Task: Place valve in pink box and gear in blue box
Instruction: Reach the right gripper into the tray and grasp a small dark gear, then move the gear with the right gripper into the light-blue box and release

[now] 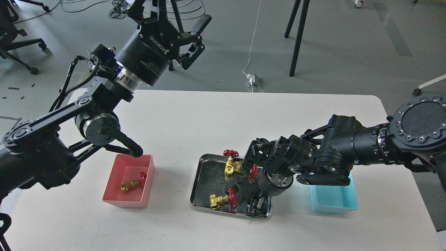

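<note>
One valve (131,183) lies inside the pink box (113,201) at the front left. Three more valves lie in the steel tray (205,174): one at the back (231,168), one at the front (220,200), and one whose red handwheel (252,173) shows beside my right wrist. A tiny black gear (239,181) lies mid-tray. My right gripper (256,204) points down into the tray's front right corner; its dark fingers cannot be told apart. The blue box (334,204) stands right of the tray, partly under my right arm. My left gripper (171,14) is open and empty, raised high behind the table.
The white table (209,118) carries the pink box, tray and blue box in a row near the front. My left elbow (99,127) hangs over the pink box's back edge. Tripod legs (296,38) and cables stand on the floor beyond.
</note>
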`<action>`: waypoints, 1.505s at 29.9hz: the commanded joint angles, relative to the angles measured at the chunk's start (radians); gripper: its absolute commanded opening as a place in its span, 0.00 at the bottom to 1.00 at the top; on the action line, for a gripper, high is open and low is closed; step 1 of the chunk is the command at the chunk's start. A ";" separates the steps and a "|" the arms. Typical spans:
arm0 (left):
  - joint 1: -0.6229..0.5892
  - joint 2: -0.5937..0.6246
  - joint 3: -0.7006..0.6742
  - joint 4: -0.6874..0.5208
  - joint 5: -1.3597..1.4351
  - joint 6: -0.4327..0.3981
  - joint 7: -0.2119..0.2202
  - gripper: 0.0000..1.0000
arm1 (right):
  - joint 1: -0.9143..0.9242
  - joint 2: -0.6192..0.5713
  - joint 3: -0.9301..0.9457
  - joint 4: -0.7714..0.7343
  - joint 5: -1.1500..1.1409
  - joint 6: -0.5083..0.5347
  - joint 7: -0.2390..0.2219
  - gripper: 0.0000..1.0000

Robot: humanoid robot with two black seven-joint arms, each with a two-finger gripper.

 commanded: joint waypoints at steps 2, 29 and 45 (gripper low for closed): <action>0.006 -0.002 0.000 0.001 0.000 0.000 0.000 0.93 | 0.023 -0.017 0.034 0.005 0.014 -0.003 0.004 0.07; 0.015 -0.114 0.002 0.001 0.063 0.023 0.000 0.93 | -0.124 -0.994 0.269 0.402 0.012 -0.045 -0.005 0.14; -0.208 -0.099 0.233 0.233 0.048 0.018 0.000 0.93 | -0.183 -1.031 0.579 0.333 0.335 -0.135 -0.003 1.00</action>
